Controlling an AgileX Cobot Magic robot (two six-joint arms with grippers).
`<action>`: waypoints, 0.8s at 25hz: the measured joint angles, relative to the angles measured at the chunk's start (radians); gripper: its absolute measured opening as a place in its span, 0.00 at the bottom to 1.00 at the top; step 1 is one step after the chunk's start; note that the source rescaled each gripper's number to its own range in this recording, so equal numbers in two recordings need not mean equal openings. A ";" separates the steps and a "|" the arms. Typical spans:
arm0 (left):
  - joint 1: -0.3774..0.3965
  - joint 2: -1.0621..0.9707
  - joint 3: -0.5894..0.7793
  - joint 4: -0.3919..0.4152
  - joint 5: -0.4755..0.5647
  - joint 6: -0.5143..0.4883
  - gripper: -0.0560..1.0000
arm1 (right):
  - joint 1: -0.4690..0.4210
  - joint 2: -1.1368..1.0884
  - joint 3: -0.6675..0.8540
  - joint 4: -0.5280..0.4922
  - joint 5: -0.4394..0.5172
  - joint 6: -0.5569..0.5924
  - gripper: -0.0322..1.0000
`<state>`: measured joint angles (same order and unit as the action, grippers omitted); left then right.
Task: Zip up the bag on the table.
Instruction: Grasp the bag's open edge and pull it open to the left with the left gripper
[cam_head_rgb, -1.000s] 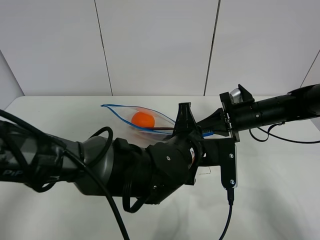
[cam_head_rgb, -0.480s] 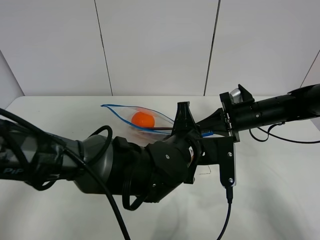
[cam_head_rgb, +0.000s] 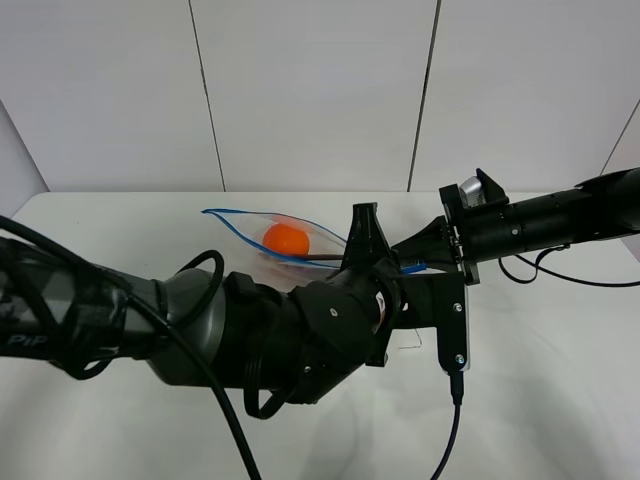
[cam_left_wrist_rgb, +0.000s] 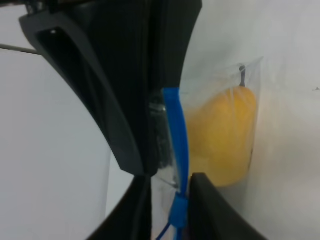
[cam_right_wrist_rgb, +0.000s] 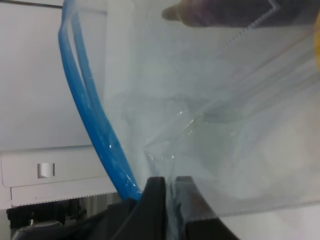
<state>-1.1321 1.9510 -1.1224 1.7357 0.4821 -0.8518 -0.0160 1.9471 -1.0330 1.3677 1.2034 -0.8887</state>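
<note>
The clear bag (cam_head_rgb: 262, 228) lies on the white table (cam_head_rgb: 560, 380), with its blue zipper strip (cam_head_rgb: 232, 232) gaping open around an orange (cam_head_rgb: 286, 238). My left gripper (cam_head_rgb: 364, 240) stands upright at the bag's right part. In the left wrist view the left gripper (cam_left_wrist_rgb: 172, 186) is shut on the blue zipper strip (cam_left_wrist_rgb: 178, 145), with the yellow pear (cam_left_wrist_rgb: 225, 135) behind it. My right gripper (cam_head_rgb: 412, 264) reaches in from the right. In its wrist view the right gripper (cam_right_wrist_rgb: 170, 196) pinches the bag's plastic (cam_right_wrist_rgb: 215, 130) beside the blue strip (cam_right_wrist_rgb: 92, 125). The dark eggplant (cam_right_wrist_rgb: 225, 12) shows through the plastic.
My left arm (cam_head_rgb: 200, 340) fills the front left and hides the bag's lower part. A black cable (cam_head_rgb: 455, 420) hangs from the left wrist camera mount over the table. The right arm's cable (cam_head_rgb: 560, 275) lies at the right. White wall panels stand behind the table.
My left gripper has slid slightly to the left along the bag's zipper edge. The right arm and the bag's open end have not moved.
</note>
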 joint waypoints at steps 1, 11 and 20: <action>0.000 0.000 0.000 0.000 0.000 0.000 0.17 | 0.000 0.000 0.000 0.000 0.000 0.000 0.03; 0.004 0.000 0.001 0.000 -0.015 0.005 0.05 | 0.000 0.000 0.000 0.000 0.000 0.001 0.03; 0.004 0.000 0.002 0.000 0.007 0.038 0.05 | 0.000 0.000 0.000 0.000 0.000 0.001 0.03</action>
<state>-1.1280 1.9510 -1.1204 1.7357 0.4888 -0.8141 -0.0160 1.9471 -1.0330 1.3677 1.2034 -0.8879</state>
